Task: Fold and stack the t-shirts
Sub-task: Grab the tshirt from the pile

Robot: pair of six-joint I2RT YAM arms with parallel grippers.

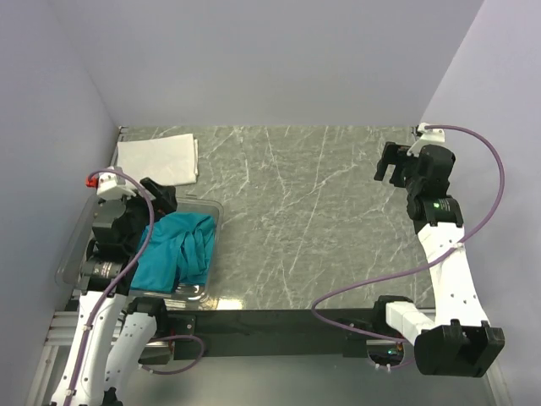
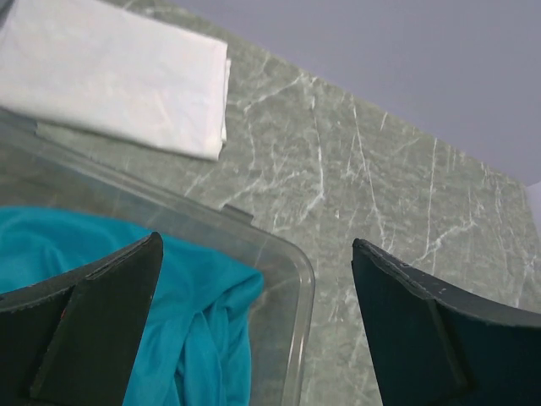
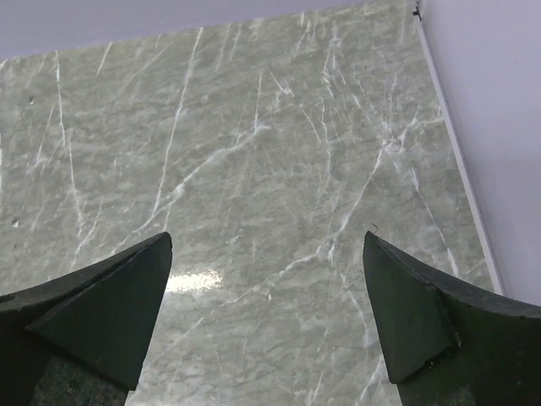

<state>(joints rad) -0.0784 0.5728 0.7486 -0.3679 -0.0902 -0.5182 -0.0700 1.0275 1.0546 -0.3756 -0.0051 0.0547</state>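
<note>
The teal-blue t-shirt (image 1: 177, 249) lies crumpled in the clear plastic bin (image 1: 213, 213) at the left; it also shows in the left wrist view (image 2: 203, 313). The white t-shirt (image 1: 158, 158) lies as a folded rectangle at the back left of the table, also seen in the left wrist view (image 2: 118, 76). My left gripper (image 1: 161, 196) hovers open and empty above the bin's far corner, its jaws wide apart (image 2: 258, 245). My right gripper (image 1: 390, 165) is open and empty above the bare table at the back right (image 3: 266, 241).
The bin's rim (image 2: 304, 288) lies under the left gripper. The table (image 1: 313, 220) is green-grey marble, walled at the left, back and right. A purple cable (image 1: 490, 182) loops beside the right arm.
</note>
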